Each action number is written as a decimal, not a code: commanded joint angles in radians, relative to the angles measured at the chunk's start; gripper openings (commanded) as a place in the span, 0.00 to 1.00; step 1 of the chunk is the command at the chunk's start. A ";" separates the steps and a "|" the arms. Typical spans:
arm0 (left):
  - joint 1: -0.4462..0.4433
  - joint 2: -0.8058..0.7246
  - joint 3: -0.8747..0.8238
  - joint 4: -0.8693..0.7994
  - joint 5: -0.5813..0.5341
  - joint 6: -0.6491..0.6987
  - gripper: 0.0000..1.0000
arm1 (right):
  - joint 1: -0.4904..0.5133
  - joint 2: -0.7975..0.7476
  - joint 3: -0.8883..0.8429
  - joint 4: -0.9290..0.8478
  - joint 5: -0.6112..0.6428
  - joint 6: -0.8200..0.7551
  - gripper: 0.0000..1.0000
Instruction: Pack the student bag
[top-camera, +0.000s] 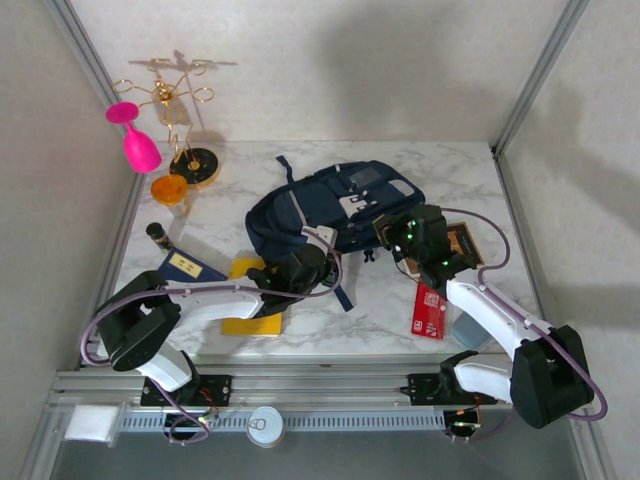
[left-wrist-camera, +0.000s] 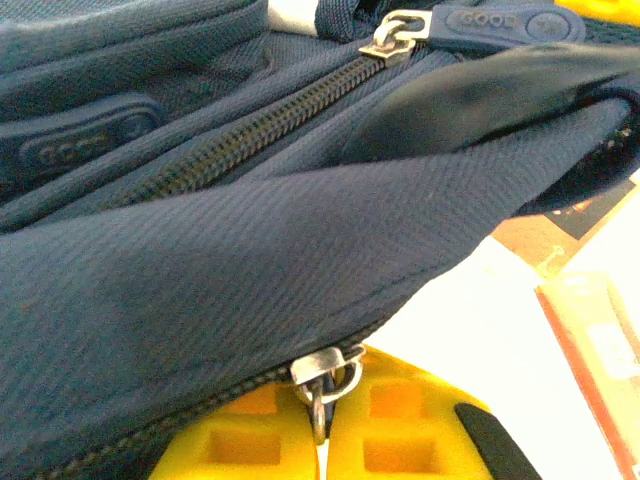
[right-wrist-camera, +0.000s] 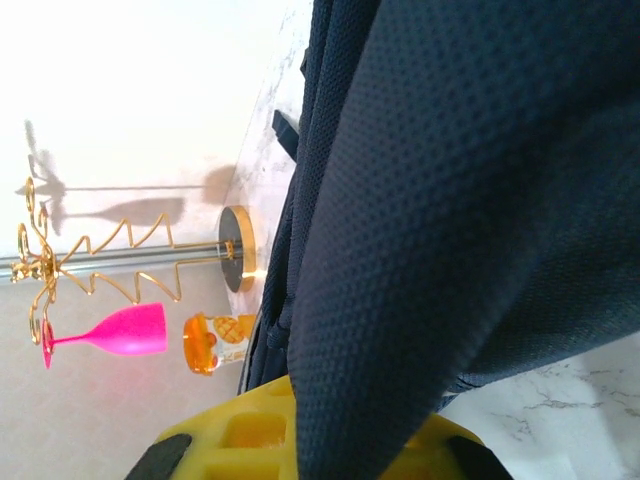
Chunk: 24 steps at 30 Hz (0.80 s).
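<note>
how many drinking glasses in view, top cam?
2. A pink goblet is upside down beside the gold wire rack at the far left; an orange glass stands by the rack's base. Others may be hidden behind the student bag.

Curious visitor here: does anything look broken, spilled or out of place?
Nothing looks spilled or broken. The student bag lies rumpled, pinched by the left gripper and right gripper. The pink goblet hangs upside down on its gold rack, apparently by design.

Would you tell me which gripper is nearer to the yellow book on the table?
Left. The left gripper is just past the yellow book's right edge, at the student bag; the right gripper is well to the book's right, on the bag's other side.
</note>
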 joint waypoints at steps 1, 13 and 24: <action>0.012 -0.053 -0.033 -0.064 0.030 0.051 0.00 | -0.013 -0.030 0.066 0.053 -0.013 -0.030 0.00; 0.064 -0.217 -0.110 -0.263 0.018 0.085 0.00 | -0.138 0.054 0.124 0.040 -0.089 -0.139 0.00; 0.011 -0.108 0.023 -0.200 0.096 -0.024 0.00 | -0.226 0.320 0.360 -0.035 -0.142 -0.337 0.14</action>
